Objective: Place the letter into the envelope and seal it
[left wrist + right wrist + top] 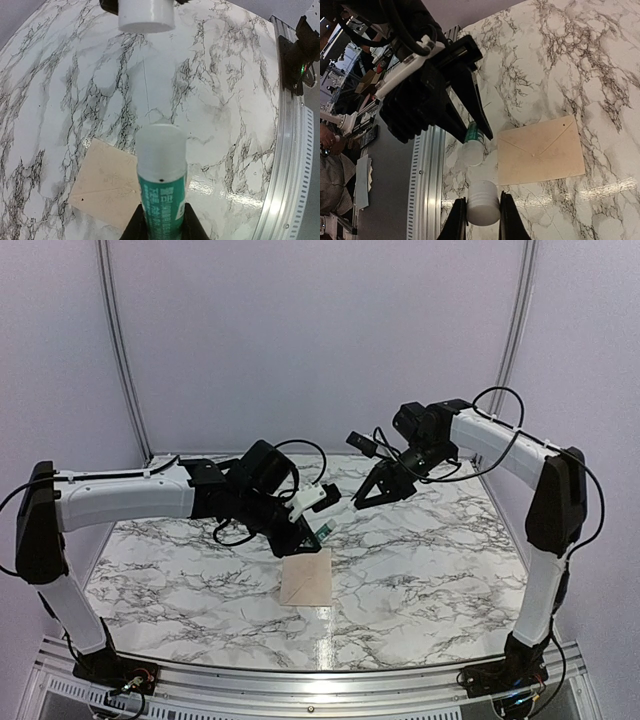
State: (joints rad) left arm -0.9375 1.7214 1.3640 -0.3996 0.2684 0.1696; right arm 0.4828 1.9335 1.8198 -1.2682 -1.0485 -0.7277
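**Cream envelope (540,150) lies flat while the glue is uncapped above it**

Cream paper comes first, nearest the arm bases: the envelope rests flat on the marble table (450,560), seams up, with nothing touching it. Its pointed flap looks folded down over the body, though I cannot tell whether it is stuck. The letter shows in no view. My guess is that it is already inside, which would explain the glue being out.

Just beyond and above the envelope, the left gripper (165,227) is closed tight on the lower body of a green-labelled glue stick (161,180). The stick's pale top points out over the table, beside the envelope's edge rather than on it. Gripping it low leaves the working end free to reach the flap.

Farther still, the right gripper (483,220) is pinched narrowly on a white cap (482,202), squeezing its sides. The cap hangs in line with the stick's tip but clearly apart from it, so the stick is open. Holding the cap aloft and close looks like a way to keep it ready for recapping, with that arm clear of the envelope.

Sealing looks like the step in hand. The flap would probably need lifting before glue can reach its underside.
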